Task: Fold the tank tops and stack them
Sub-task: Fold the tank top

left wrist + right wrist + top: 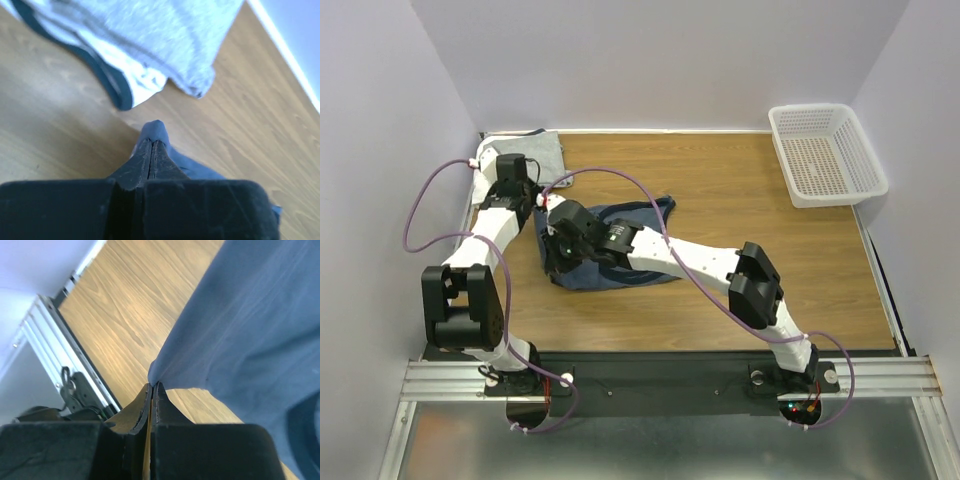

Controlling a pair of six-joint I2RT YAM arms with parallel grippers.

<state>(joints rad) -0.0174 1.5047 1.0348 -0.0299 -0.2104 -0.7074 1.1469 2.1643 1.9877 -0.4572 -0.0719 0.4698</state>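
Observation:
The slate-blue tank top (642, 214) lies partly lifted on the wooden table (740, 200), mid-left. My left gripper (542, 203) is shut on its far left corner; the left wrist view shows blue cloth (156, 129) pinched at the fingertips (151, 145). My right gripper (556, 256) is shut on the near left corner, and the right wrist view shows the blue cloth (240, 315) hanging from the pinched tip (152, 385) above the table. A light grey tank top (535, 152) lies folded at the back left. It also shows in the left wrist view (165, 35), with white cloth and dark trim under it.
A white perforated plastic basket (825, 155) stands at the back right corner. White walls close in the table at the back and sides. The metal rail (670, 378) with the arm bases runs along the near edge.

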